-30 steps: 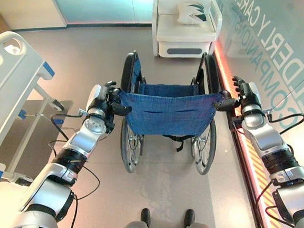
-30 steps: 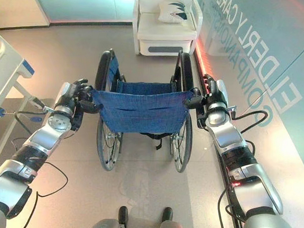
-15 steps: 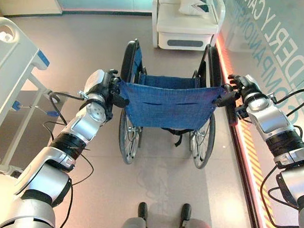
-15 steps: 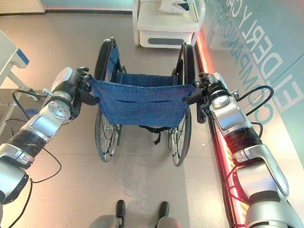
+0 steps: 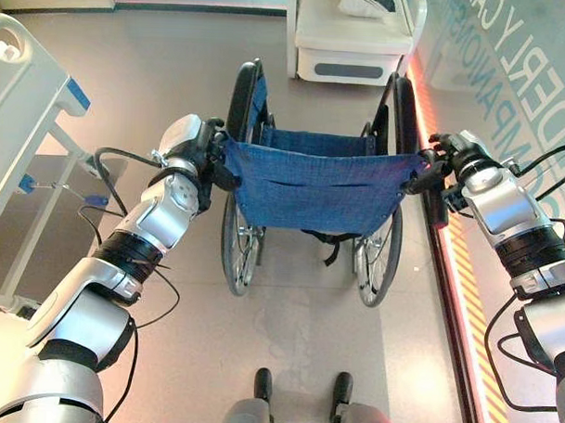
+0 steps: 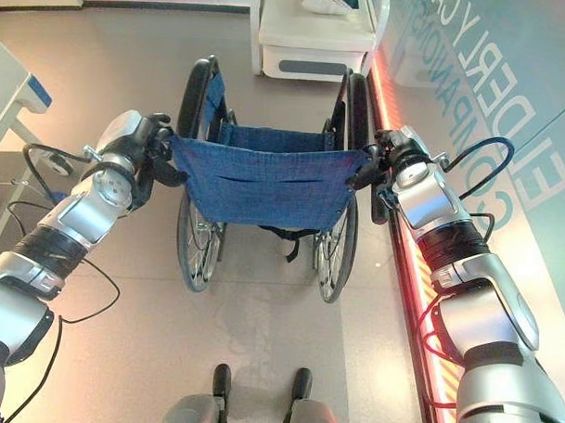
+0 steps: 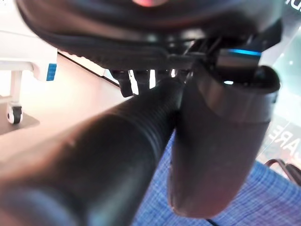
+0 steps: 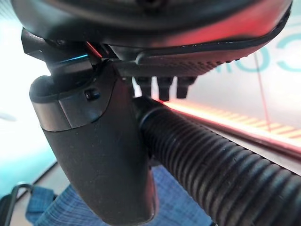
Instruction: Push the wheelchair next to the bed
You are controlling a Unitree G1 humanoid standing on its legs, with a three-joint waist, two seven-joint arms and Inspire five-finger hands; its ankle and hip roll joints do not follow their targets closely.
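A wheelchair (image 5: 316,189) with a blue fabric back and black wheels stands on the floor straight ahead, facing away from me. My left hand (image 5: 206,153) is curled round its left push handle (image 7: 108,155), a ribbed black grip with my thumb beside it. My right hand (image 5: 444,160) is curled round the right push handle (image 8: 211,155) in the same way. The bed (image 5: 21,110), white with blue corner pads, stands at the far left on castors.
A white armchair (image 5: 354,38) with a cushion stands just beyond the wheelchair. A glass wall with large lettering and a glowing red floor strip (image 5: 460,301) runs along the right side. Open floor lies between the wheelchair and the bed.
The whole view has shifted forward: the armchair sits nearer the top edge and the bed slides back at left. Both hands keep their hold on the handles.
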